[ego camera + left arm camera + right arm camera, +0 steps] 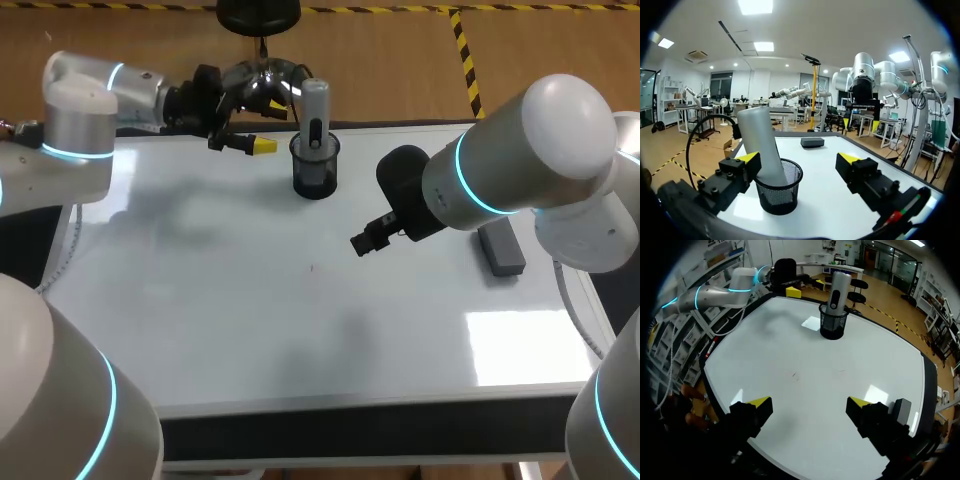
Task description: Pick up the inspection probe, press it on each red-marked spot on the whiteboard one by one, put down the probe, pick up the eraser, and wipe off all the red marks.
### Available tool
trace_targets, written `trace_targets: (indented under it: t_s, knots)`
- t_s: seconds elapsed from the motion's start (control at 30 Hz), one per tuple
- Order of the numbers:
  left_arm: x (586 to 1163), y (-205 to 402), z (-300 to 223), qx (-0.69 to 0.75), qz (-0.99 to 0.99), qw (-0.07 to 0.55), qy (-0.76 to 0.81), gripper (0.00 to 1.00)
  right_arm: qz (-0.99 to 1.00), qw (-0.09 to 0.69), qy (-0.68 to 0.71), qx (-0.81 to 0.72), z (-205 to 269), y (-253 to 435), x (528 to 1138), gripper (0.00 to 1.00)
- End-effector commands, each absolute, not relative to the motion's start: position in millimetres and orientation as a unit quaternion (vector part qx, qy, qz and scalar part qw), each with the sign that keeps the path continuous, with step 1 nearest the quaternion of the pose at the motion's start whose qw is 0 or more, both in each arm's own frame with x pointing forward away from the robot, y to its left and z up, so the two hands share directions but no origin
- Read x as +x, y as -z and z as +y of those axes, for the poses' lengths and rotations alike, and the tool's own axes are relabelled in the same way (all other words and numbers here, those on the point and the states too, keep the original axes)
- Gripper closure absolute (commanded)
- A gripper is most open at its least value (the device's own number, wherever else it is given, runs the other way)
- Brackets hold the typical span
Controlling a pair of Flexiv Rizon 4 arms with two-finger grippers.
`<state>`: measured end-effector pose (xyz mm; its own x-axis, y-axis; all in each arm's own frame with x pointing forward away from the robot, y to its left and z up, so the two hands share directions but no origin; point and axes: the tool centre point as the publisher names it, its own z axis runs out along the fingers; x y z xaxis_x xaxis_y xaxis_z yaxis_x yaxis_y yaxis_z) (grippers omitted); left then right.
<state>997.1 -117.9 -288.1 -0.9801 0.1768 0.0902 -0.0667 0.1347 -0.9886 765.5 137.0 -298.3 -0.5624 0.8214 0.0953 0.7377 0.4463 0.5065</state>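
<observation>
Left pincer (799,164): I have it wide open and gripping nothing. It sits in the upper left of the head view, held well up and pointing across at the cup.

Left pincer, contact: from the wrist, the cup stands just ahead of one yellow finger (747,158), and the other finger is well clear of it. In the head view I can see a strip of board between that tip and the cup.

Right pincer (809,407): also spread wide and empty. It hangs over bare board, with nothing between the fingers.

Right arm (500,170): it comes in from the right edge of the head view and reaches towards the middle. It hides its own yellow tips from that camera.

Cup (315,172): a black mesh cup, upright on the board in the upper middle of the head view.

Probe (315,112): the grey stick is standing in the cup, leaning a little, with its upper half poking out above the rim.

Eraser (500,248): the grey block lies flat on the board at the right of the head view, just beside the right arm. From the right wrist it is close outside one finger.

Whiteboard (230,330): it covers the table top.

Mark (311,268): a faint speck near the centre of the head view. I cannot tell its colour.
</observation>
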Motion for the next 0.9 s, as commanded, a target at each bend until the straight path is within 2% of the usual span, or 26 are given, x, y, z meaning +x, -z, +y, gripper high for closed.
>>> trace_targets:
  t_s: [0.03, 0.9]
  knots:
    - [990.6, 285.2, -117.3, -0.034, -0.745, 0.092, -0.66, 0.0, 0.847, 0.082, -0.254, 0.46, 136.1, 297.3, 765.4, 0.0]
    - [961.5, 252.3, -101.0, -0.027, -0.75, 0.088, -0.655, 0.0, 0.847, 0.082, -0.254, 0.46, 136.1, 297.3, 765.4, 0.0]
